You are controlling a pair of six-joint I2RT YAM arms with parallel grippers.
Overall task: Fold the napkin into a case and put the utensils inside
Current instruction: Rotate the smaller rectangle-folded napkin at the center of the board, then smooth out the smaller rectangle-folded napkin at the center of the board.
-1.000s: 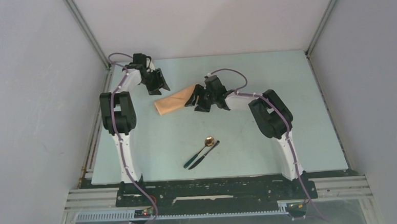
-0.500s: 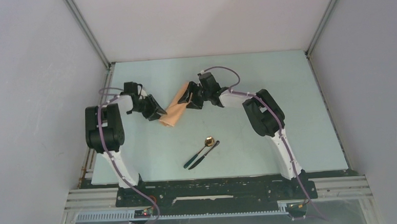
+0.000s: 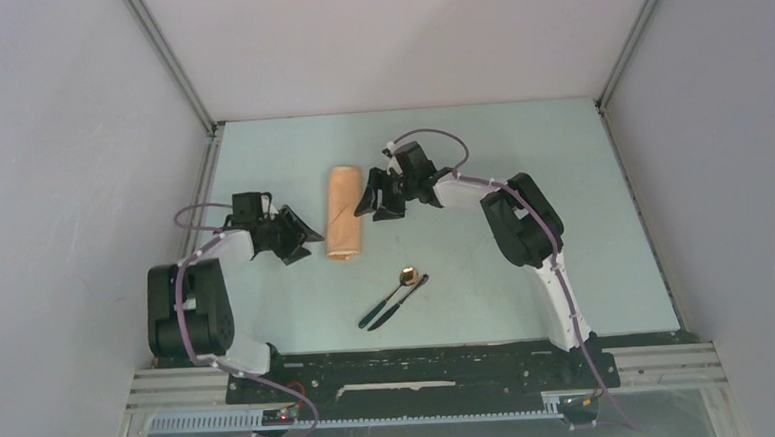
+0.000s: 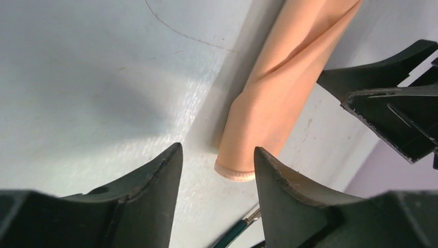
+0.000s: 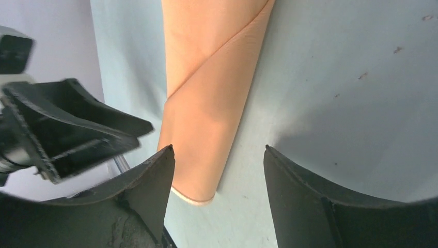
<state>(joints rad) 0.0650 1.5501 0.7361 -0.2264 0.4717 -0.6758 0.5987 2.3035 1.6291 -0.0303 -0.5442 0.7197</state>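
The napkin lies folded as a narrow peach-tan case (image 3: 343,214) with a diagonal flap, its long side running front to back on the table. It also shows in the left wrist view (image 4: 274,98) and the right wrist view (image 5: 212,93). My left gripper (image 3: 313,239) (image 4: 217,154) stands open just left of the case's near end, holding nothing. My right gripper (image 3: 362,202) (image 5: 218,150) stands open right of the case's far half, also empty. The utensils, a gold-bowled spoon (image 3: 395,290) and a slim dark knife (image 3: 405,298), lie side by side nearer the front.
The pale blue table (image 3: 520,151) is ringed by grey walls with metal rails at the left (image 3: 170,65) and right (image 3: 635,40) corners. A dark green utensil handle (image 4: 235,232) shows between my left fingers.
The case has turned from a slant to lie front to back. My left arm has swung down toward the near left. Both grippers now stand apart from the cloth.
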